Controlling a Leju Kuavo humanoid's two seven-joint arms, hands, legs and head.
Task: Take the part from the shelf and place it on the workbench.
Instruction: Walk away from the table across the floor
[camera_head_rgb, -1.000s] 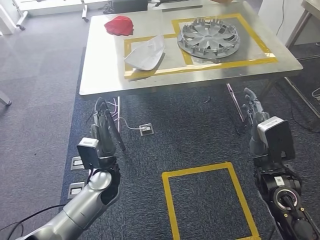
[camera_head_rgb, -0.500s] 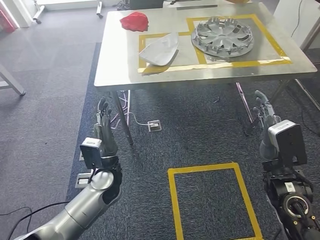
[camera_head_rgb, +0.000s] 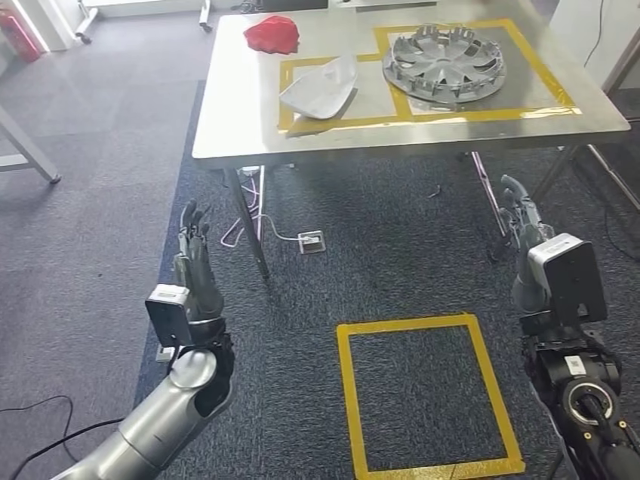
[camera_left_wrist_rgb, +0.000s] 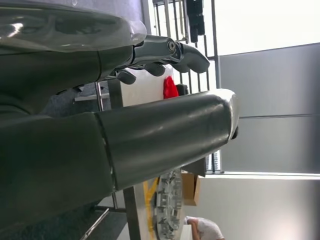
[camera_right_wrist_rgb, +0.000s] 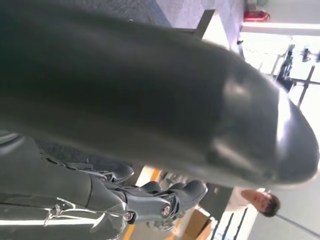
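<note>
Head view had the silver wheel cover (camera_head_rgb: 444, 62) lying flat on the metal workbench (camera_head_rgb: 226, 120), face down, inside the larger yellow tape outline (camera_head_rgb: 555, 85) at the far right of the top. Round as it was, it had no long axis to call; its spokes fanned out from the hub. Just beside it, in the smaller taped box, sat a white curved part (camera_head_rgb: 321, 87), its long axis running from near left to far right, pointed end toward the wheel cover. A red cloth (camera_head_rgb: 272, 34) lay at the far edge, apart from both.

Both arms were raised in front of the body, short of the workbench, over the dark carpet. The left hand (camera_head_rgb: 195, 262) stood upright, fingers straight and slightly spread, gripping nothing. The right hand (camera_head_rgb: 523, 228) was up too, fingers extended toward the workbench leg, nothing in it.

On the floor between the arms lay a yellow tape square (camera_head_rgb: 427, 395). A white cable (camera_head_rgb: 275, 232) trailed under the workbench to a floor socket (camera_head_rgb: 312, 242). Left wrist view caught the thick thumb (camera_left_wrist_rgb: 166, 135) and the wheel cover's rim on edge (camera_left_wrist_rgb: 170, 205).
</note>
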